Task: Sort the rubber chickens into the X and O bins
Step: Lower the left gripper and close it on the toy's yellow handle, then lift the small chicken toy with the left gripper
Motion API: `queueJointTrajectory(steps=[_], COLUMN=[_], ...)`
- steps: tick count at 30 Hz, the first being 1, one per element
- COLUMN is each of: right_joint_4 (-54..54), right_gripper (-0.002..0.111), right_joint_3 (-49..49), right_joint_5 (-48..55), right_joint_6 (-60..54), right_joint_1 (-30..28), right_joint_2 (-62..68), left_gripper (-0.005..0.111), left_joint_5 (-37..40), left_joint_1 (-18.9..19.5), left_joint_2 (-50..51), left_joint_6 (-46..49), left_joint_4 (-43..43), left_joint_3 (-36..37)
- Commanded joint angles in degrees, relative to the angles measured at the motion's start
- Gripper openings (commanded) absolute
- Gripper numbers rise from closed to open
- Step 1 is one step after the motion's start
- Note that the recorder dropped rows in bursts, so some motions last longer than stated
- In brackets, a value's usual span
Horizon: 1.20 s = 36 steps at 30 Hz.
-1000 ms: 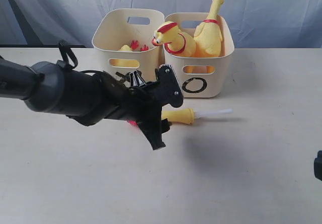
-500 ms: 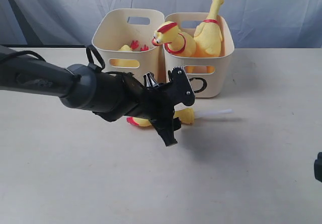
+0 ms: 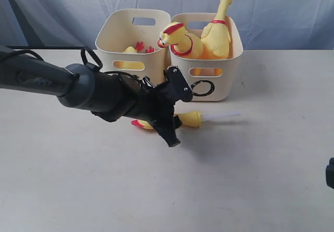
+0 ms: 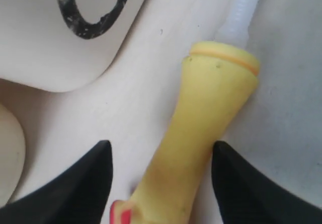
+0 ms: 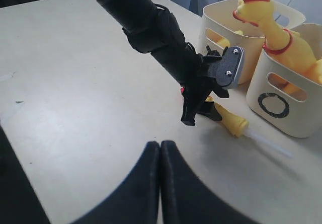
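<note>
Pale cream desk (image 3: 271,185), matte and smooth, filling the lower part of the exterior view and much of the right wrist view. Soft grey shadows across its middle. One small dark speck (image 5: 18,102) on a bare stretch of the surface, with a faint pale mark (image 5: 5,76) near it. Behind the desk, a blue-grey cloth backdrop (image 3: 282,13), creased and wrinkled, hung across the full width. At the far left of it, a dark diagonal fold (image 3: 13,8). Along the desk's back edge on the left, a thin black strip (image 3: 47,47).
</note>
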Motion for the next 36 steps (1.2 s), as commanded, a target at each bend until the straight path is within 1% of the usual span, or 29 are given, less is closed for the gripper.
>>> queueJointTrajectory(steps=[1, 11, 14, 16, 18, 22, 27, 29, 32, 36], right_joint_4=[-0.38, -0.38, -0.38, -0.38, -0.38, -0.38, -0.38, -0.38, -0.38, -0.38], right_gripper=[-0.001, -0.001, -0.001, -0.001, -0.001, -0.001, -0.001, -0.001, -0.001, -0.001], right_joint_3=[0.20, 0.20, 0.20, 0.20, 0.20, 0.20, 0.20, 0.20, 0.20, 0.20], right_joint_5=[-0.24, -0.24, -0.24, -0.24, -0.24, -0.24, -0.36, -0.47, -0.47, -0.47], right_joint_6=[0.25, 0.25, 0.25, 0.25, 0.25, 0.25, 0.24, 0.24, 0.24, 0.24], right_joint_1=[0.26, 0.26, 0.26, 0.26, 0.26, 0.26, 0.26, 0.26, 0.26, 0.26], right_joint_2=[-0.29, -0.29, -0.29, -0.29, -0.29, -0.29, -0.29, -0.29, -0.29, -0.29], left_gripper=[0.055, 0.055, 0.053, 0.049, 0.042, 0.020, 0.000, 0.000, 0.000, 0.000], left_joint_5=[2.42, 3.88, 3.88, 3.88, 3.88, 4.00, 4.11, 5.18, 8.33, 15.82], left_joint_1=[0.69, 0.69, 0.69, 0.69, 0.69, 0.69, 0.69, 0.69, 0.69, 0.69], left_joint_2=[0.07, 3.73, 3.90, 3.90, 3.90, 3.90, 3.90, 3.64, 3.12, 1.77], left_joint_6=[0.00, 0.00, -0.11, -0.11, -0.11, -0.11, -0.11, -0.11, -0.11, -0.11], left_joint_4=[-1.17, -0.32, -0.32, -0.32, -0.32, -0.32, -0.32, -0.32, 2.73, 6.82], left_joint_3=[-0.31, -3.03, -3.56, -3.67, -3.67, -3.67, -3.67, -3.67, -3.67, -3.67])
